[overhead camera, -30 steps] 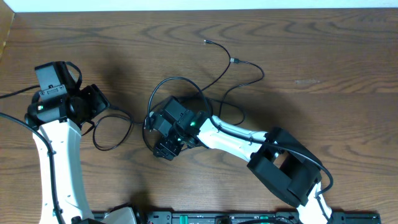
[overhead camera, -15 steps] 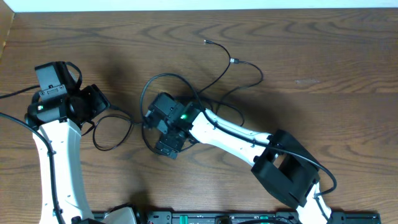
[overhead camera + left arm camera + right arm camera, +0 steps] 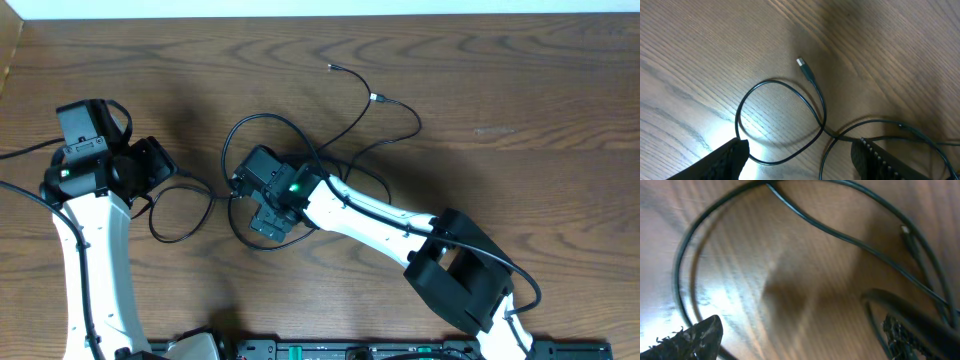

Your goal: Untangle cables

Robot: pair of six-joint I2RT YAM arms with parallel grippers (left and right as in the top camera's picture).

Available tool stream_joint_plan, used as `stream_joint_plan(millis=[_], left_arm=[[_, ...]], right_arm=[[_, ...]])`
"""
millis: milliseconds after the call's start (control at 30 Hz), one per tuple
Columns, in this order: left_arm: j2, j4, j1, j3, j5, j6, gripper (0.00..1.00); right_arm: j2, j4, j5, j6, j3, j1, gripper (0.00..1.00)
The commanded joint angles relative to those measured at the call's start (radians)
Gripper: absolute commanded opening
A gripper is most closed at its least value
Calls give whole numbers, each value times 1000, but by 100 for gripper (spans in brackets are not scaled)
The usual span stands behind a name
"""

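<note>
Fingers [image 3: 695,337] of right gripper [image 3: 800,330] spread wide, empty, low over crossed cables [image 3: 810,219] mid-tangle, likely choosing a strand. Left gripper [image 3: 800,150] also parted, gripping nothing, poised over loop beside plug [image 3: 800,62], probably to anchor.

In the overhead view the cables [image 3: 250,120] vanish under the right arm [image 3: 350,212] at centre frame, so their crossings there are hidden. The plug ends [image 3: 378,97] at upper centre are too small to identify. The right wrist view is blurred throughout, its right fingers [image 3: 692,336] cut by the bottom edge. The left wrist view likewise crops the left fingers [image 3: 727,156], and the cables run off its lower right.
</note>
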Motion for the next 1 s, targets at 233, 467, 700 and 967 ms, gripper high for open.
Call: stream_joint_plan(millis=[233,467,700,967], left_arm=[[-5,-9,3,-6,-2,-5,71],[-5,-11,3,-6,-2,-4,71],[-5,-14,3,-6,-2,-5,71],[-5,-14,3,-6,-21,-5,71]], right_arm=[[9,123,-9,-44,14,-1,99],[9,243,-257,-32,13,0,99],[9,211,-470,-32,13,-1,99],[15,105,-470,-33,-4,1,98]])
